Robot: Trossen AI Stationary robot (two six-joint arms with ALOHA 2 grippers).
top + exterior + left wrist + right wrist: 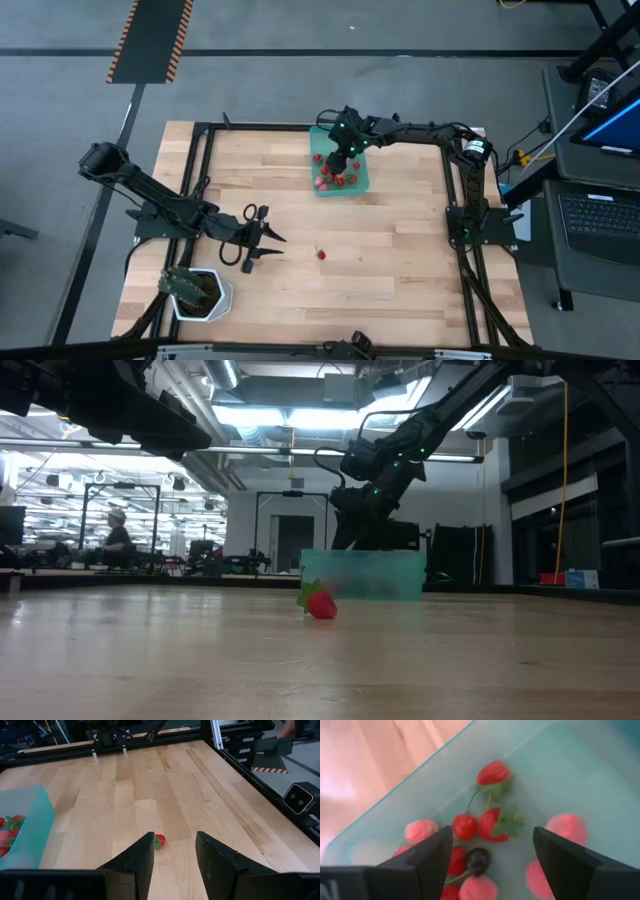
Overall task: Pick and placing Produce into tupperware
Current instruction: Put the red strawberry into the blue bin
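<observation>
The teal tupperware [340,168] stands on the far middle of the table and holds several red and pinkish fruits [492,824] and a dark berry [478,860]. My right gripper [346,152] hangs over it, pointing steeply down. It is open [492,857], with the fruits lying on the container floor below and nothing between its fingers. One red strawberry with a green top [321,254] lies alone on the wood [321,604]. My left gripper [268,238] stands open to that strawberry's left, and the berry [159,840] shows just beyond its fingertips [172,856].
A white pot with a green plant [197,292] stands at the near left corner. A black frame [452,190] runs round the table. Bare wood lies between the lone strawberry and the tupperware [25,827]. A person [117,535] sits far behind the table.
</observation>
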